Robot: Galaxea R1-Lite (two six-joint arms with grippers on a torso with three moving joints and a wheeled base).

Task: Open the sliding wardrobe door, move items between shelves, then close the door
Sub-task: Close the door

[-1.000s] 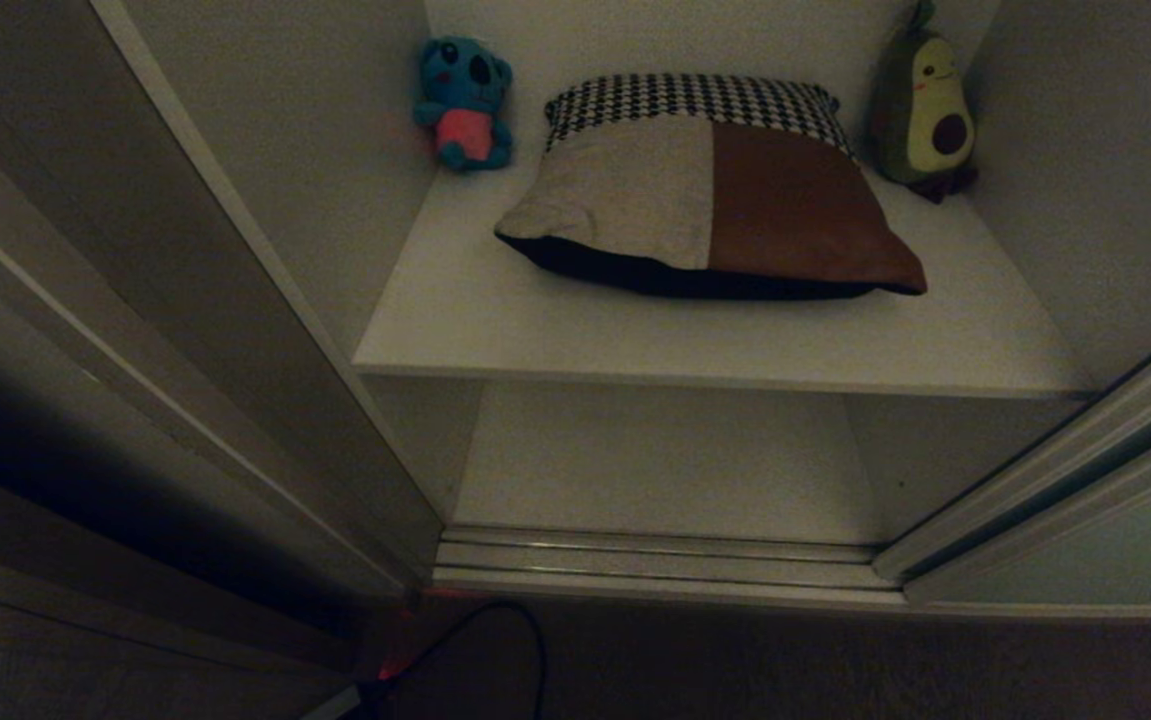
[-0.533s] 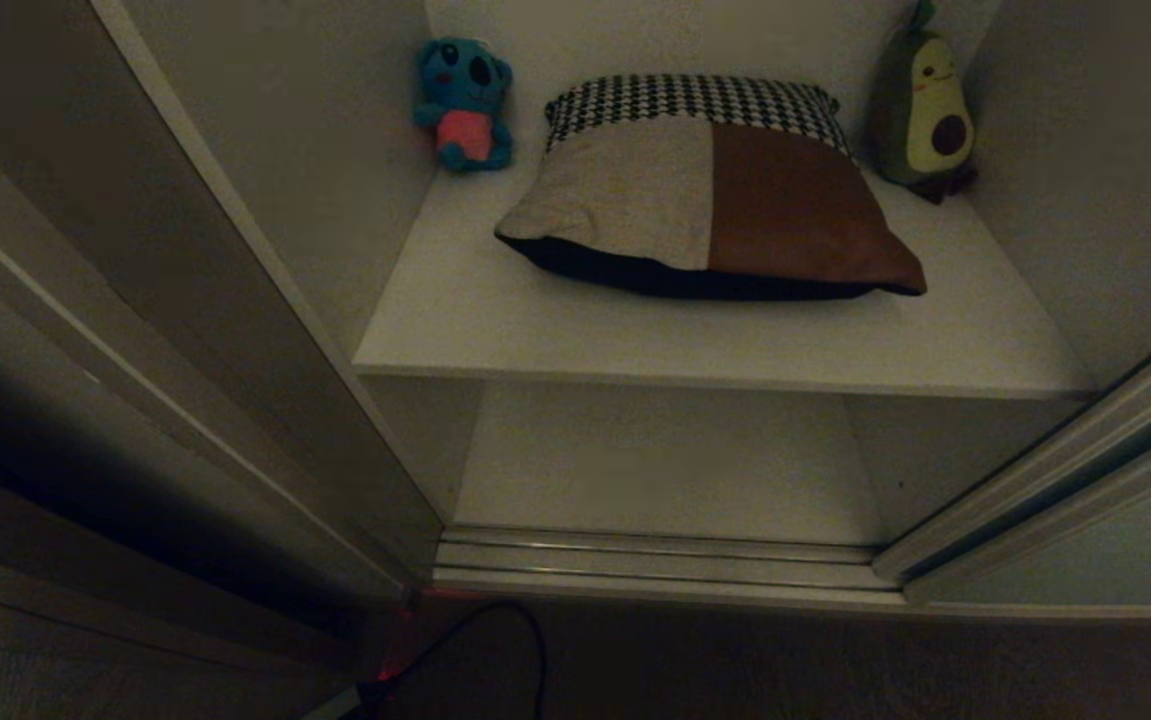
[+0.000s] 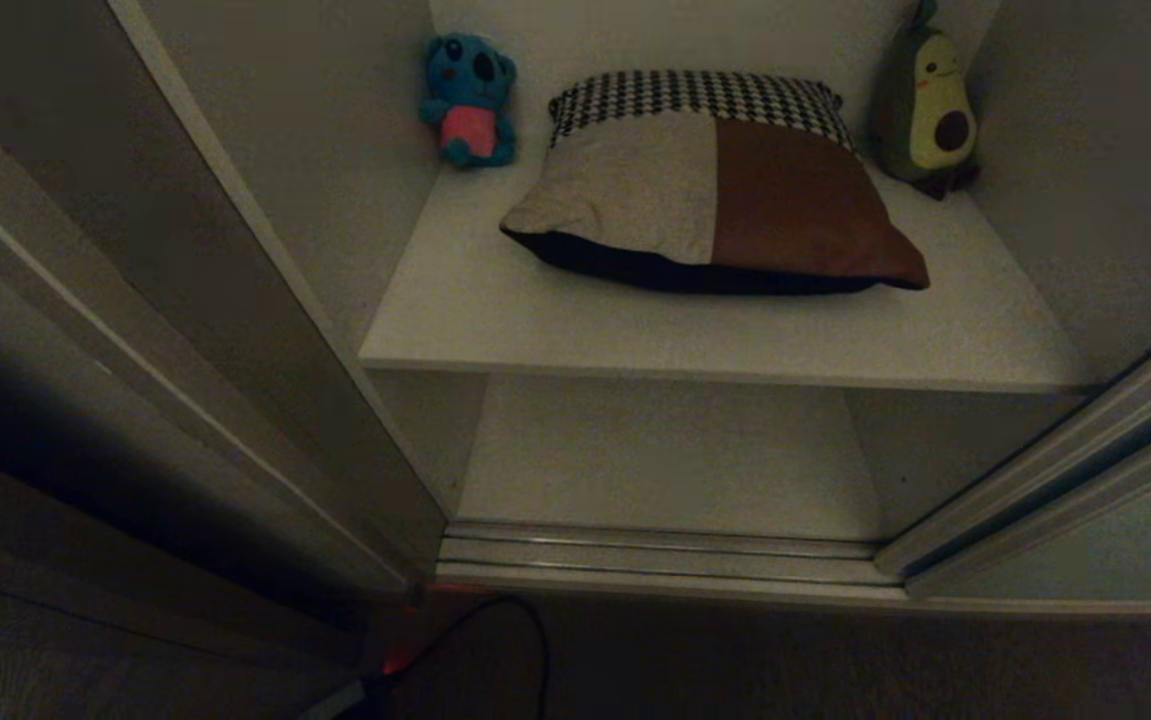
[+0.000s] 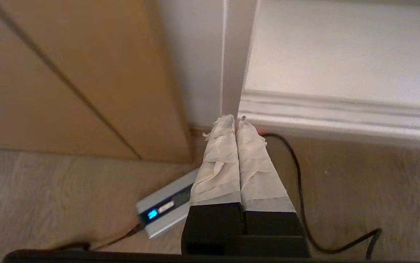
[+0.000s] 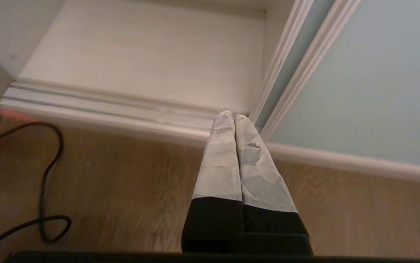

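Note:
The wardrobe stands open, its pale grey-green sliding door [image 3: 1145, 540] [image 5: 370, 80] slid off to the right. On the upper shelf [image 3: 695, 335] lies the cushion [image 3: 715, 190], with the teal koala plush [image 3: 470, 100] at the back left and the avocado plush [image 3: 925, 110] at the back right. The lower shelf [image 3: 665, 460] [image 5: 151, 54] holds nothing. Neither gripper shows in the head view. In its wrist view my left gripper [image 4: 235, 120] hangs shut and empty over the floor near the wardrobe's left corner. My right gripper [image 5: 230, 115] hangs shut and empty by the door's lower edge.
A ribbed metal floor track [image 3: 655, 560] [image 5: 115, 109] runs along the wardrobe's front. A black cable [image 3: 525, 630] [image 5: 45, 175] and a small silver device with a blue light [image 4: 162, 212] lie on the wooden floor. Brown panelling [image 4: 67, 73] is to the left.
The whole head picture has shifted slightly, so the camera moved a little. The cushion and plushes stay where they were on the upper shelf.

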